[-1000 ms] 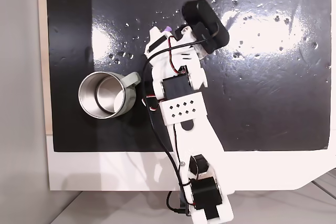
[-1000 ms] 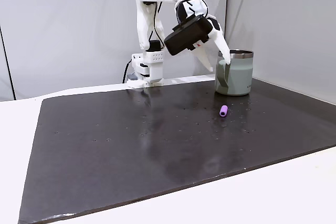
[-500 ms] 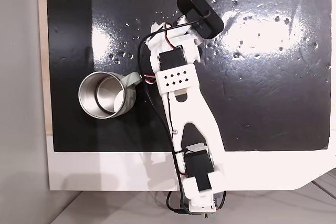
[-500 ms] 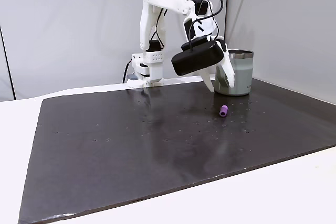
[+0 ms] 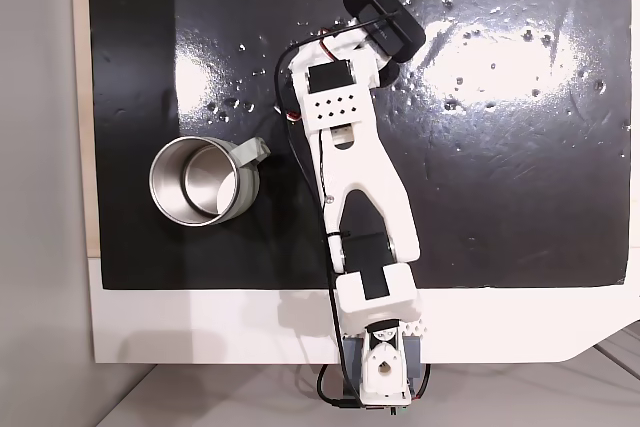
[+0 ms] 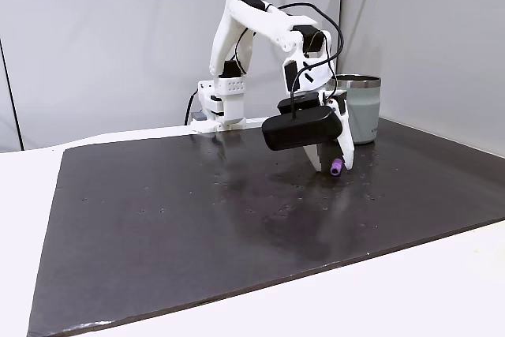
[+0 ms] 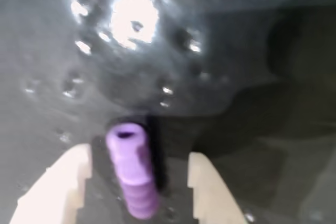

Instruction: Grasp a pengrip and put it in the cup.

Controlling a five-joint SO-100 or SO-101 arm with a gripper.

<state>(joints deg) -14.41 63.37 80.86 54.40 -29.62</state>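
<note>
In a fixed view from above, the cup (image 5: 203,182) stands at the left of the black mat (image 5: 520,177), its handle tab pointing right toward the white arm (image 5: 355,162). The arm stretches from its base at the near edge up across the mat, its black wrist camera (image 5: 385,19) at the far end.

In a fixed view from the side, the gripper (image 6: 331,166) is down at the mat, its white fingers (image 6: 345,146) pointing downward, and the pengrip (image 6: 336,167) lies on the mat between them. The cup (image 6: 358,109) stands behind, further right, apart from the gripper.

In the wrist view, the pengrip (image 7: 131,168) lies lengthwise on the dark, shiny mat (image 7: 236,40), its open end facing the camera. One pale finger (image 7: 58,190) stands to its left and the other to its right, each with a gap to the purple tube, so the gripper (image 7: 140,182) is spread and grips nothing; the pengrip sits nearer the left finger.
</note>
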